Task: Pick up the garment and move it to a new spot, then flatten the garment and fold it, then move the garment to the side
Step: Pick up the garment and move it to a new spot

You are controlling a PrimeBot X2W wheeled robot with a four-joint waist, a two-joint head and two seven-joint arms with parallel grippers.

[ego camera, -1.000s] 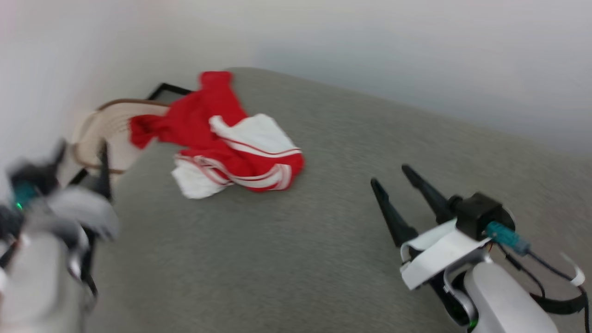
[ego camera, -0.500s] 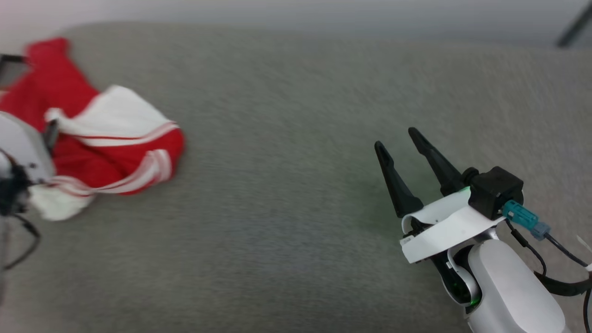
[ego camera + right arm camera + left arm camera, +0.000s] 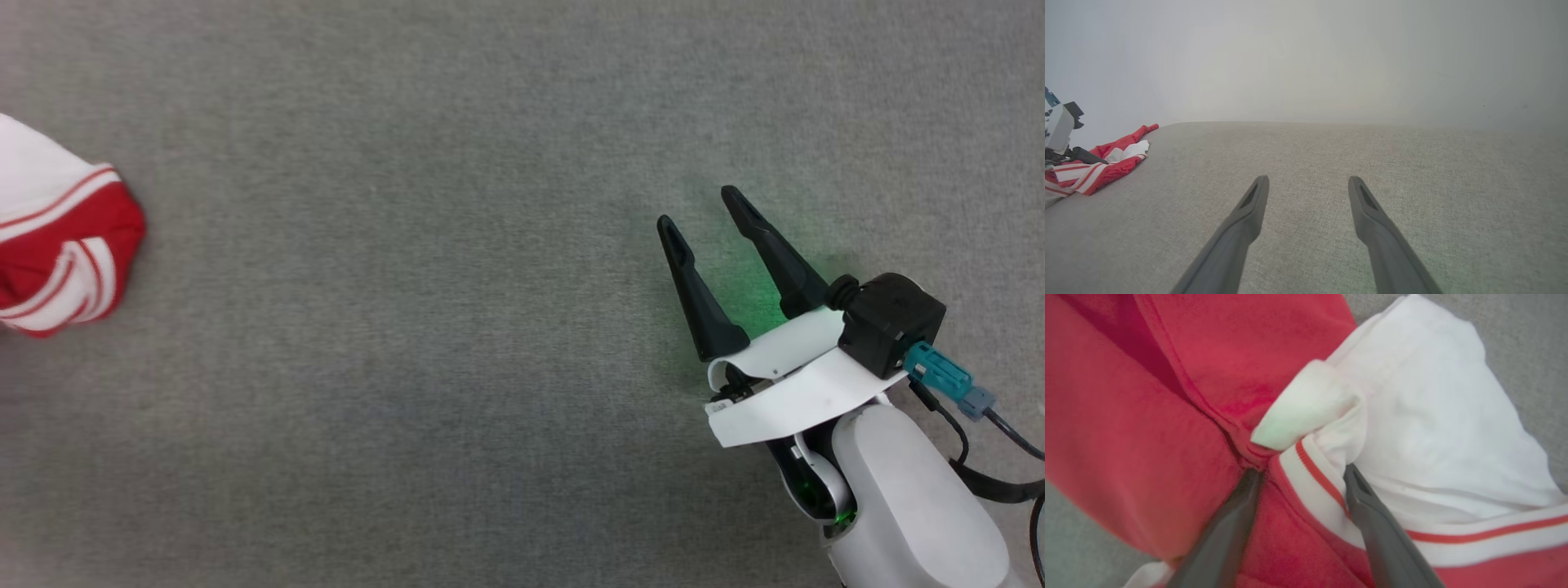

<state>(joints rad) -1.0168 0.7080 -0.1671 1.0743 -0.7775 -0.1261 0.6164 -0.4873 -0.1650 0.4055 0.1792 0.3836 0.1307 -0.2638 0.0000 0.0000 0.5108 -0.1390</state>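
You've got the L gripper [image 3: 1302, 471] down on the garment [image 3: 1147, 416]. In the L wrist view both dark fingers are spread wide w/ their tips pressed into the cloth. The finger on that view's left sits in a crease of the red body; the other sits at the edge of the white sleeve. Between them runs a ridge of white band w/ a thin red stripe. Jaws apart, nothing pinched. The cloth is bunched & creased: red to that view's left, white sleeve upper right, another striped band along the lower right.

Your R gripper [image 3: 697, 207] is released too, fingers apart w/ nothing between them. It sits over bare surface at the head view's lower right; the tips don't touch it. It's well apart from the garment, which pokes in at that view's left edge approx mid-height, white on top, red w/ white stripes below. In the R wrist view the garment lies far left, w/ the L gripper's pale body & one dark finger over it.

The grey woven surface [image 3: 408, 343] is flat. A green glow [image 3: 755, 302] falls on it by the R gripper's fingers. Behind its far edge in the R wrist view stands a plain pale wall [image 3: 1306, 61].
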